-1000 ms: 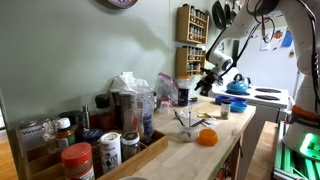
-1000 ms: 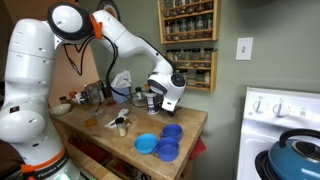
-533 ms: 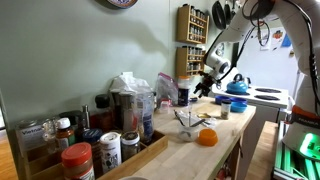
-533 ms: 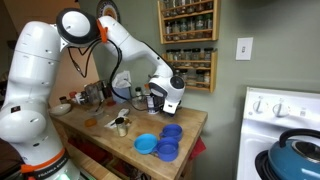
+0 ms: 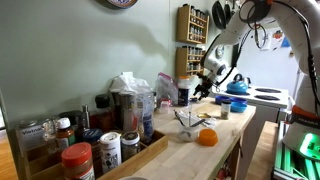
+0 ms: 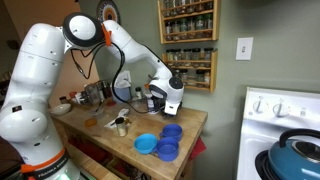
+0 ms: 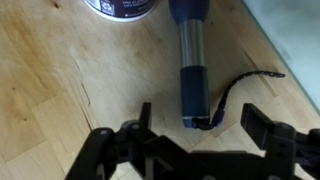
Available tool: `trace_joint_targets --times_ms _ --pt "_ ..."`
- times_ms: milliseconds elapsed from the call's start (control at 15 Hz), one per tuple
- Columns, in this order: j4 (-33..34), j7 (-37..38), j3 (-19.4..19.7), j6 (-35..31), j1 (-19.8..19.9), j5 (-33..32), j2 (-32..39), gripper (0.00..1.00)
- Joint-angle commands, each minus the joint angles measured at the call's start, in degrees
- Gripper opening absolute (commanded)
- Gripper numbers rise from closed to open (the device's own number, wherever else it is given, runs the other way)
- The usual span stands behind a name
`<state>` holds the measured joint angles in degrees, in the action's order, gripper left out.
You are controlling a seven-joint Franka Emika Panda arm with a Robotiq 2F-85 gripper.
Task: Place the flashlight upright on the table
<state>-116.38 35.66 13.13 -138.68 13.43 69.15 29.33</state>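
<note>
Black gripper jaws stand apart with nothing clamped, straddling the tail end of the flashlight. It lies flat on the wooden table, lanyard trailing beside it (a white tub sits just past its head). Probably rigid, light and smooth, so slippery; best pinched mid-barrel, clear of the cord, before tipping upright.

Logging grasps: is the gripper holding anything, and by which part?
Nothing is held. The open gripper straddles the tail end of the flashlight, which lies flat on the table, fingers not touching it.
</note>
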Motion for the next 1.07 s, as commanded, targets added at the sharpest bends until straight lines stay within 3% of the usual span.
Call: trace_joint_targets --times_ms 0,133,200,267,667,733,1000 --pt "1.1 -0.9 -0.3 -2.3 -0.6 0.2 2.1 0.94" --pt "1.4 -0.7 -0.3 -2.5 -0.8 0.0 2.7 0.85" --pt "1.5 -0.5 -0.3 -2.6 -1.0 -0.3 2.9 0.68" --pt "1.6 -0.3 -0.2 -2.7 -1.1 -0.5 3.1 0.65" --pt "1.4 0.4 0.8 -3.7 -1.2 -2.4 2.3 0.19" --pt "1.0 1.0 1.4 -3.4 -1.3 -3.6 1.6 0.15" --pt "-1.8 2.8 3.9 -7.4 -3.2 -11.5 -1.8 0.13"
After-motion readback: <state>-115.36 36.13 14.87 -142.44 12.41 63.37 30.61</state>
